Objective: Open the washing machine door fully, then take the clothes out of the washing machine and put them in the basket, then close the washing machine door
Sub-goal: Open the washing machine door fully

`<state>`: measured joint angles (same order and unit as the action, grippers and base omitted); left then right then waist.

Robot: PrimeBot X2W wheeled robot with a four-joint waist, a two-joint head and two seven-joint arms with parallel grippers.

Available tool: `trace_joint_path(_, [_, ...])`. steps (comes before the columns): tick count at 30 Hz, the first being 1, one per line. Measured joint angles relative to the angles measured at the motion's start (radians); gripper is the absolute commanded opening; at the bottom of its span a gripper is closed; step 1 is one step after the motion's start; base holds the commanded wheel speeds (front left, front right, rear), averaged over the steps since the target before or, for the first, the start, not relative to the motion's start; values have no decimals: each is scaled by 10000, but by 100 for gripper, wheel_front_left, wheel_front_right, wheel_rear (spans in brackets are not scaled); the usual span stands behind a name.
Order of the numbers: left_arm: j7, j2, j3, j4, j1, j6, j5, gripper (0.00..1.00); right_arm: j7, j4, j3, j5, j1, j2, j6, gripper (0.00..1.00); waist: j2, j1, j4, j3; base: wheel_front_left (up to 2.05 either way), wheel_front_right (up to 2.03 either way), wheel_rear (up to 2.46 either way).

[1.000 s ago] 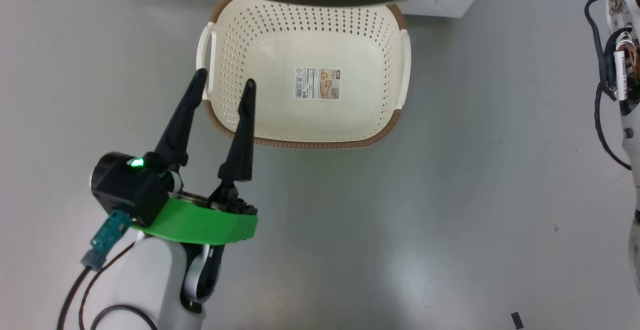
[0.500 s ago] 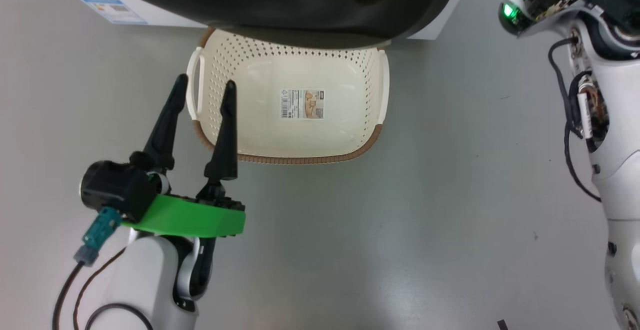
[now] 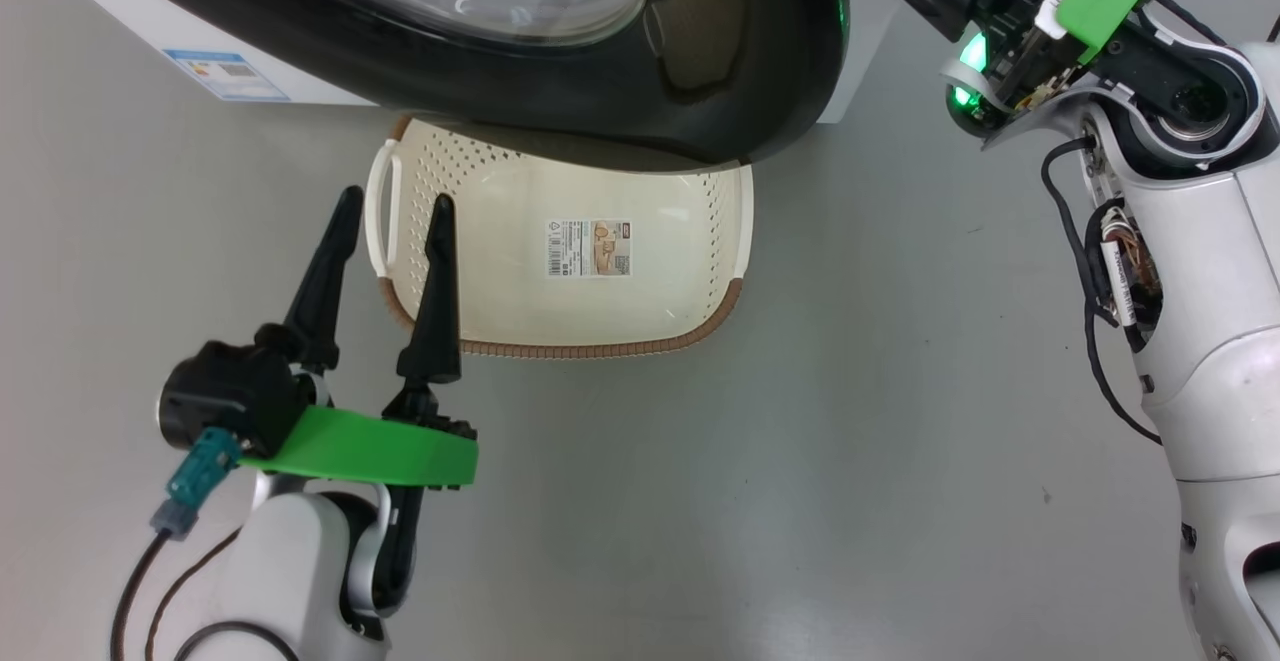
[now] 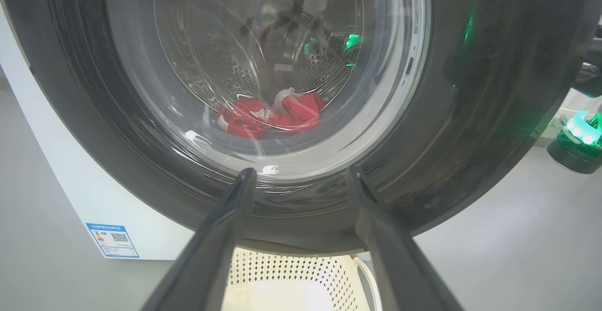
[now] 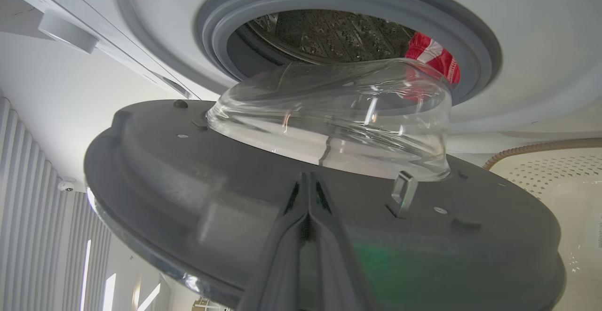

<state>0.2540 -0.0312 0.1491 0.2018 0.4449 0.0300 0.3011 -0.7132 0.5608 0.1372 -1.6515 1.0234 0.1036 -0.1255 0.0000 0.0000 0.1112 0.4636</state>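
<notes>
Pale grey floor (image 3: 800,461) runs up to the washing machine (image 5: 541,28), a white box with a small blue label (image 3: 225,74) at its lower corner. Its front lies across the top of the head view. The washing machine door (image 3: 720,71) stands partly swung out, with its latch edge toward the robot's right. The glossy black rim and clear window face the robot, and the glass bowl bulges back toward the grey rubber-ringed opening (image 5: 477,43). Red and white clothes (image 4: 270,115) lie low in the perforated drum (image 5: 329,33), seen through the glass from the left wrist and past the bowl from the right wrist.

The basket (image 3: 600,346) sits upright on the floor just in front of the machine, open side up. Its long axis runs left to right across the head view, parallel to the machine's front. Its far rim lies under the overhanging door, and a sticker (image 3: 588,247) shows on its inside bottom.

The left gripper (image 3: 395,201) is held above the floor at the basket's left end, its fingers pointing toward the machine and falling either side of the left handle (image 3: 378,211) in the head view. Its jaws are spread wide with nothing between them. The right gripper (image 5: 306,179) reaches behind the door's right edge, along the grey inner face beside the latch hook (image 5: 402,193). Its jaws are pressed together, grasping nothing. Whether the tips touch the door cannot be told.
</notes>
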Motion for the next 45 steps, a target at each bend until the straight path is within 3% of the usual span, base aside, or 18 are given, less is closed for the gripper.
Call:
trace_joint_path(8, [0,0,-115,23,-12,17,0,100,19,42,36,305,-312,-105,0,0,0,0,-3,-108,0,0,0])
trace_joint_path(12, [0,0,-151,21,-102,21,0,100,558,90,65,696,-379,-138,0,0,0,0,-12,-118,0,0,0])
trace_joint_path(13, [0,0,-157,23,-142,33,0,100,777,90,63,880,-379,-144,0,18,0,0,-22,-116,0,0,0])
trace_joint_path(14, [0,0,-159,23,-151,48,0,100,982,86,65,1034,-379,-136,0,50,0,0,-30,-113,0,0,0])
trace_joint_path(15, [0,0,-161,23,-150,48,0,100,1183,81,82,1170,-380,-115,0,90,0,0,-41,-111,0,0,0])
trace_joint_path(16, [0,0,-167,23,-150,50,0,100,1394,59,109,1329,-381,-86,0,100,0,1,-53,-111,0,0,0])
trace_joint_path(26, [0,-2,-213,59,-154,69,238,100,4589,-738,815,3450,-1197,880,0,100,0,0,-207,-245,0,0,0])
trace_joint_path(38, [0,-2,-573,-255,-391,-92,495,100,9010,-1208,3037,6149,-2317,2173,-2,100,0,0,-514,-462,0,0,0])
trace_joint_path(42, [0,-6,-614,-263,-420,-90,157,100,9605,-995,3264,7137,-2530,2299,-2,100,0,0,-631,-496,0,0,0])
trace_joint_path(45, [2,-4,-727,-355,-481,-69,44,100,9681,-968,2886,8167,-2783,2247,-2,100,0,0,-716,-498,0,0,0])
